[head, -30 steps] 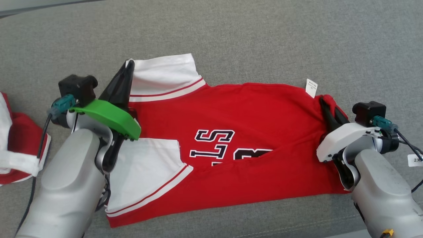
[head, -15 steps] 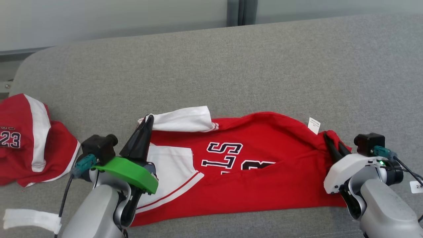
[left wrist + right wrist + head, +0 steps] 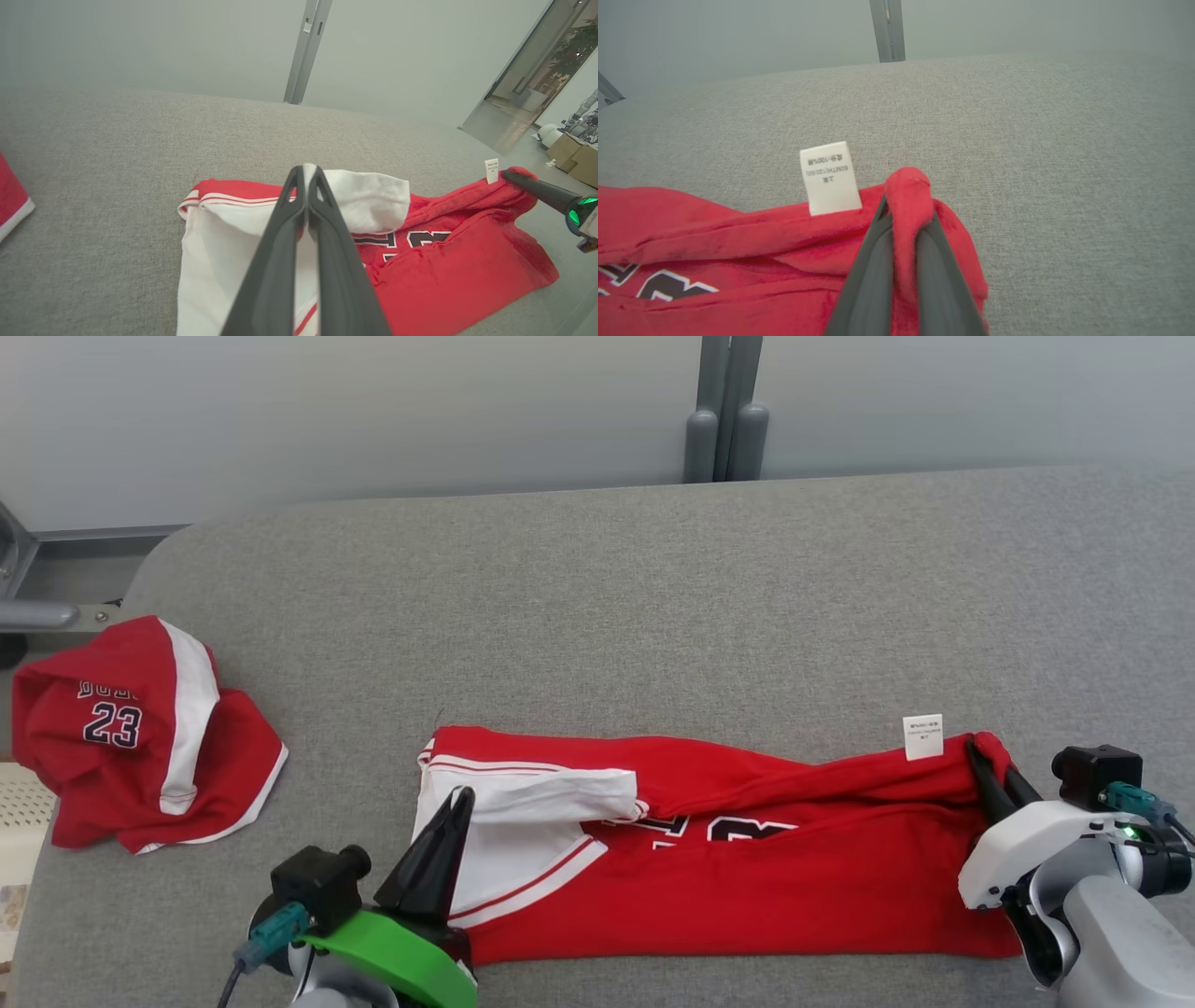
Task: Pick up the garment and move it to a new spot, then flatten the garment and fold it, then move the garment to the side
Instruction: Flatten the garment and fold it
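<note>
Garment [image 3: 747, 887]: red jersey with white sleeves, lying as a long band on the grey padded surface [image 3: 597, 597]. It sits close to the near edge and runs from left of the middle toward the right edge. The far long side is doubled over toward the near side, forming a rumpled red ridge along the top of the band. Black-and-white lettering [image 3: 738, 828] is partly covered by that fold and cannot be read.

Left gripper [image 3: 459, 795]: jaws pressed together at the left end of the garment, on the white sleeve [image 3: 551, 798]. In the left wrist view the tips of the left gripper [image 3: 306, 169] meet with a sliver of white cloth between them, and the sleeve flap folds over to the right of them. Grip is on the sleeve edge.

Right gripper [image 3: 978, 744]: jaws nearly together, pinching the far right corner of the garment. In the right wrist view the right gripper [image 3: 906, 207] has a bunched knob of red cloth pushed up between and over its tips.

Care label [image 3: 831, 179]: white, standing upright from the garment's edge, just beside the right gripper. Its print is too small to read.

Second garment [image 3: 140, 737]: red and white, with "23" showing, crumpled near the left edge of the surface and well apart from the first.

Behind the far edge: pale wall [image 3: 373, 411] and a grey post [image 3: 726, 411].
</note>
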Controlling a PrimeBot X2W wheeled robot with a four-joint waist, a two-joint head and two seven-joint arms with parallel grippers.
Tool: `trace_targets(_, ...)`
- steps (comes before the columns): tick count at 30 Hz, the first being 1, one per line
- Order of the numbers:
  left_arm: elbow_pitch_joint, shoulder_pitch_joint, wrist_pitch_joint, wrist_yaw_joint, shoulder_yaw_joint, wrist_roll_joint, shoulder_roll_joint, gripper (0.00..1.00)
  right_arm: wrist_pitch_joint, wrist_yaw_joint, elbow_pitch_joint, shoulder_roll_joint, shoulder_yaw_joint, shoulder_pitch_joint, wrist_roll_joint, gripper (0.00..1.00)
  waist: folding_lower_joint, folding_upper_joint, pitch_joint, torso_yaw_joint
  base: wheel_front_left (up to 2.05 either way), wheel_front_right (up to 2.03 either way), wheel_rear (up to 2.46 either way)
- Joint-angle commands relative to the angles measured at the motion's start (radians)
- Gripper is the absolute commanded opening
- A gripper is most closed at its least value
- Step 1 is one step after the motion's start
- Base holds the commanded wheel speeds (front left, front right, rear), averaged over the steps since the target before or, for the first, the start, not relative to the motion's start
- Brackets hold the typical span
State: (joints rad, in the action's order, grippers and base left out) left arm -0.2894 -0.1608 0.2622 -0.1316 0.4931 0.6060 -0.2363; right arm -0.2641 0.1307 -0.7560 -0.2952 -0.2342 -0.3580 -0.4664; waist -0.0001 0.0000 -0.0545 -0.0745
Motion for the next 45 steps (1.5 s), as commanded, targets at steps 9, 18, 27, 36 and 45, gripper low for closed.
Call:
trace_targets(9,-0.114,0.068,0.003,0.002,0.047,0.005,-0.023,1.00,0.000,0.000,0.005,0.023,0.049,0.044,0.031,1.00,0.0001,0.0000,0.008,-0.013,0.00,0.00,0.00)
trace_targets(18,-0.191,0.110,0.003,0.072,-0.185,-0.154,0.032,1.00,0.000,0.000,0.153,0.040,0.218,0.145,0.061,1.00,0.0001,0.0000,0.020,-0.001,0.00,0.00,0.00)
trace_targets(27,-0.151,0.174,0.003,0.043,-0.331,-0.267,0.120,1.00,0.000,0.000,0.191,0.085,0.245,0.207,0.088,1.00,0.0001,0.0000,0.072,0.012,0.00,0.00,0.00)
trace_targets(36,-0.161,0.200,0.003,0.011,-0.377,-0.328,0.163,1.00,0.000,0.000,0.128,0.079,0.213,0.161,0.061,1.00,0.0001,0.0000,0.083,-0.019,0.00,0.00,0.00)
trace_targets(45,-0.156,0.207,0.003,0.002,-0.392,-0.351,0.176,1.00,0.000,0.000,0.074,0.077,0.211,0.110,0.039,1.00,0.0001,0.0000,0.079,-0.040,0.00,0.00,0.00)
